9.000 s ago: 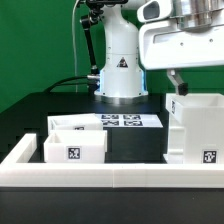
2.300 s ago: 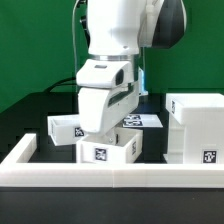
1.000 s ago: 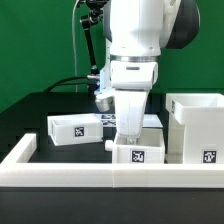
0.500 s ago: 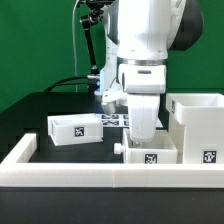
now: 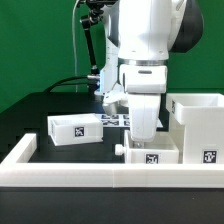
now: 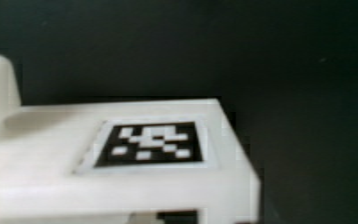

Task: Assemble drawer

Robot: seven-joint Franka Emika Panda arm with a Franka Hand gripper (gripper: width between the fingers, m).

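Note:
The drawer's tall open-fronted housing (image 5: 195, 125) stands at the exterior view's right. One small tagged tray (image 5: 148, 155) sits right against the housing's left side, its little knob pointing to the exterior view's left. My gripper (image 5: 143, 139) reaches straight down onto this tray and is shut on it; the tray's front wall hides the fingertips. In the wrist view the tray's tagged face (image 6: 149, 143) fills the lower left from close up. The second tray (image 5: 75, 128) lies apart at the exterior view's left.
The long low white border wall (image 5: 100, 176) runs along the front, just before the held tray and the housing. The marker board (image 5: 112, 119) lies flat behind the arm. The robot's base (image 5: 105, 85) stands at the back.
The gripper and the tray moved from the middle toward the exterior view's right until the tray reached the housing. In the last half second nothing has moved.

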